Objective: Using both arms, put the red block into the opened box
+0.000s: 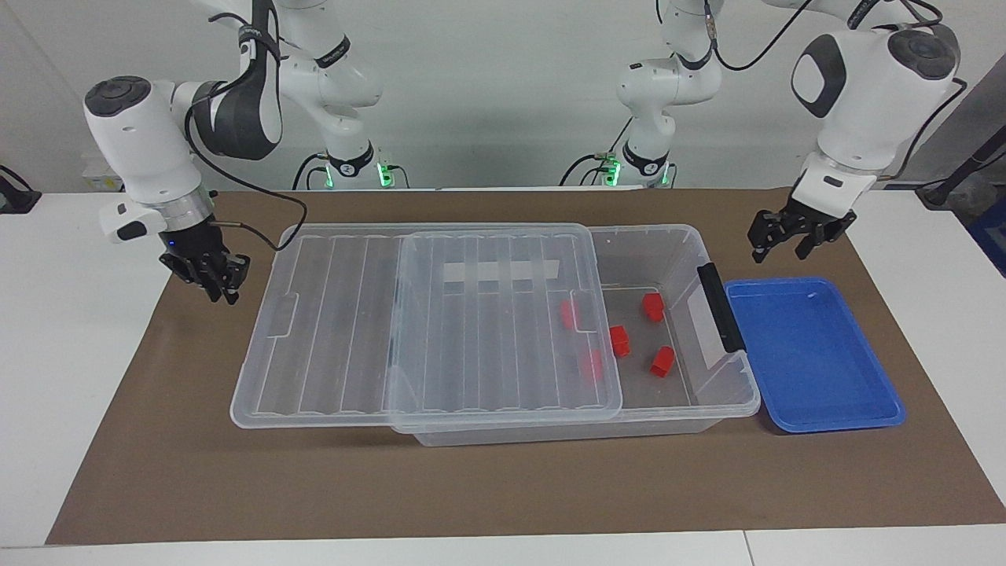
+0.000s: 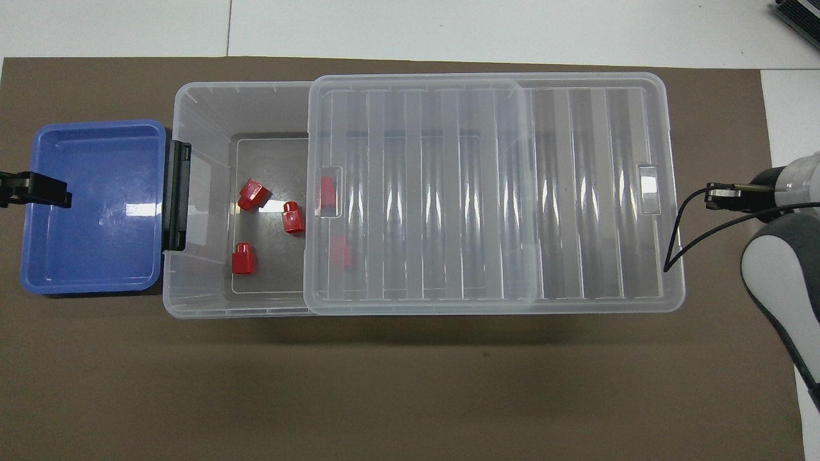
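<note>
The clear box [image 1: 695,245] [image 2: 192,105] lies along the mat, with its ribbed lid [image 1: 471,330] [image 2: 480,192] slid toward the right arm's end. That leaves the end with the black handle [image 1: 719,306] [image 2: 176,195] uncovered. Three red blocks [image 1: 651,306] [image 2: 254,194] lie on the open floor. Two more [image 1: 567,313] show through the lid. My left gripper [image 1: 786,248] hangs open and empty in the air by the blue tray. My right gripper [image 1: 214,279] [image 2: 721,192] is shut on nothing, just off the lid's end.
A shallow blue tray [image 1: 809,354] [image 2: 96,205] sits against the box's handle end, with nothing in it. Brown mat [image 1: 503,487] covers the table around the box. The lid overhangs the box at the right arm's end.
</note>
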